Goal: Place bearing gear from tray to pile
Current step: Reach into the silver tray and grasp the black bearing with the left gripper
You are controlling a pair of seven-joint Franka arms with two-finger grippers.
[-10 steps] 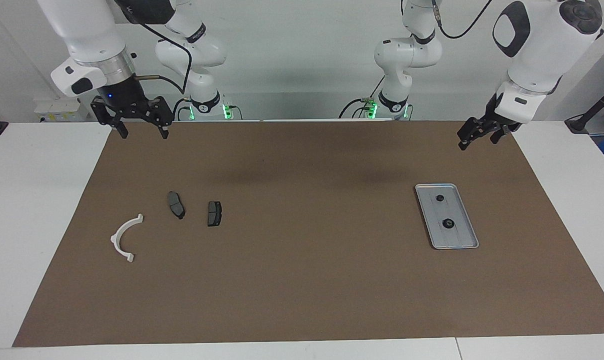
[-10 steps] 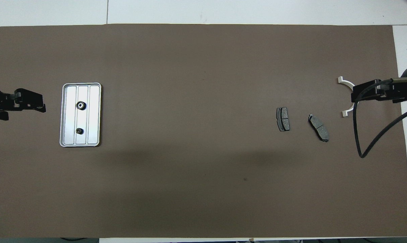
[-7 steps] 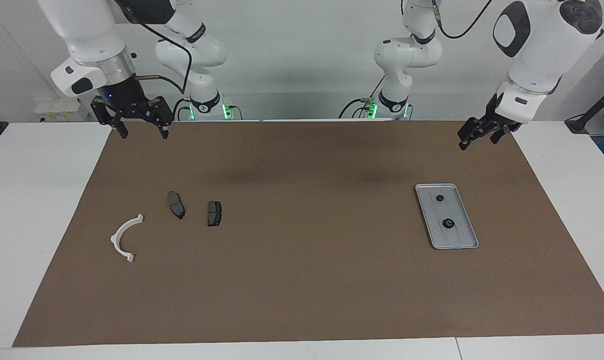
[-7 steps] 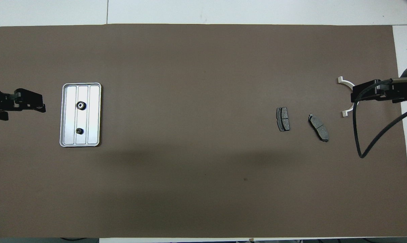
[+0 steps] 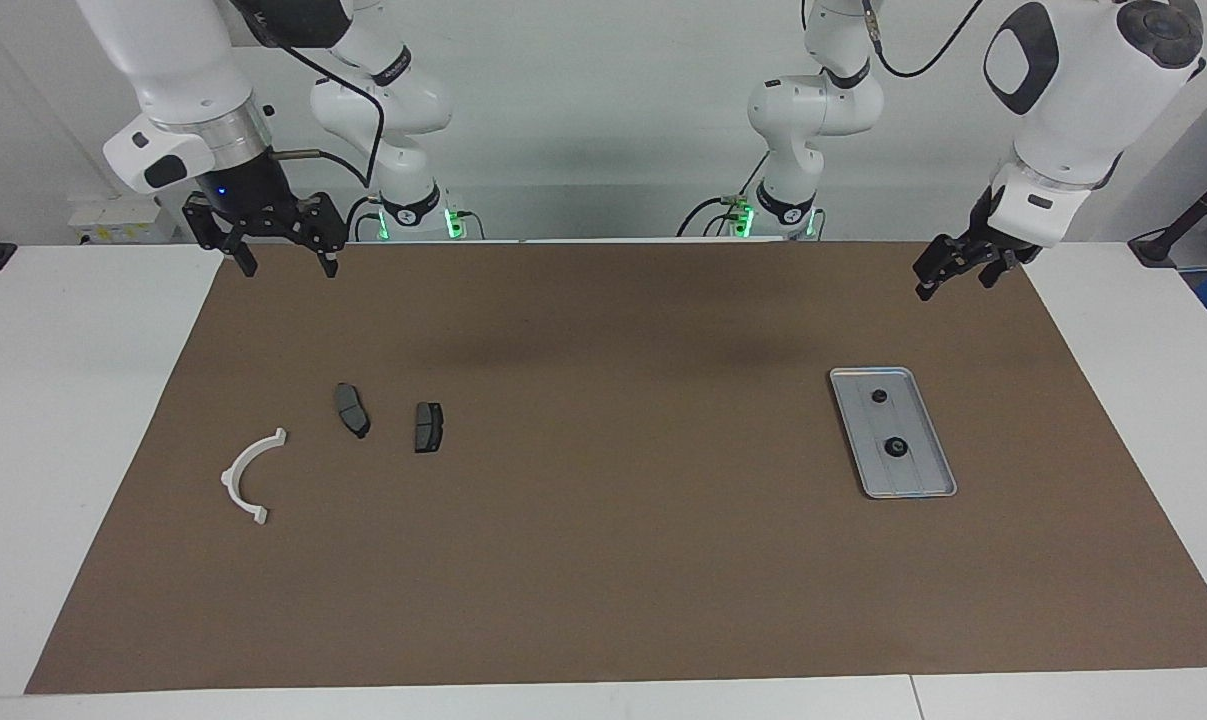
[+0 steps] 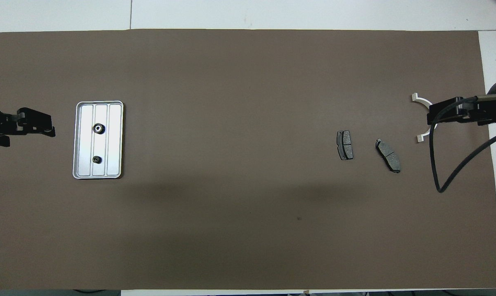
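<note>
Plainly, a slip is the risk: the two small gears (image 5: 894,447) lie flat on the ribbed floor of the tray (image 5: 918,490), toward the left arm's end of the worktop, well apart from the pile (image 5: 348,435), and could be nudged or dropped. The left hand (image 5: 953,274) and right hand (image 5: 282,262) are raised, fingers apart, nothing held

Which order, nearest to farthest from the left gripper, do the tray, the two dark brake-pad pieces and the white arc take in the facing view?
Measured from the left gripper, which hangs open at its own end of the table:
1. Tray, at the left arm's end.
2. Squarer brake-pad piece, toward the right arm's end.
3. Narrower brake-pad piece, beside it, closer to the right arm's end.
4. White arc, closest to that end.
</note>
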